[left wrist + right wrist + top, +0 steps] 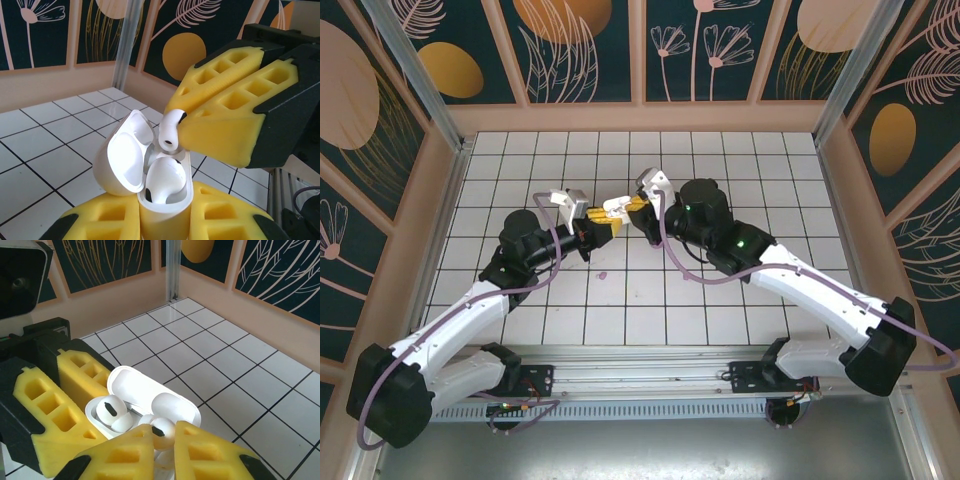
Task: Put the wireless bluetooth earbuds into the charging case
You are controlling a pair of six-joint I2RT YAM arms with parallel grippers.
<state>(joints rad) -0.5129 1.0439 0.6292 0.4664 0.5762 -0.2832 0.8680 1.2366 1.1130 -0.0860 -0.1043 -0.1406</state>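
My left gripper [165,222] is shut on the white charging case [165,212], held upright with its lid [124,155] swung open. One white earbud [162,181] sits in the case's near slot. My right gripper [163,446] is shut on a second white earbud [163,431]. Its stem [170,131] points down at the case's far slot, just above the rim. In the top view the left gripper [603,228] and the right gripper [635,207] meet over the middle of the tiled floor, with the case [617,210] between them.
A tiny pale purple speck [603,272] lies on a tile just in front of the grippers. Patterned walls [640,50] close in the tiled floor [740,170] on three sides. A metal rail [650,360] runs along the near edge.
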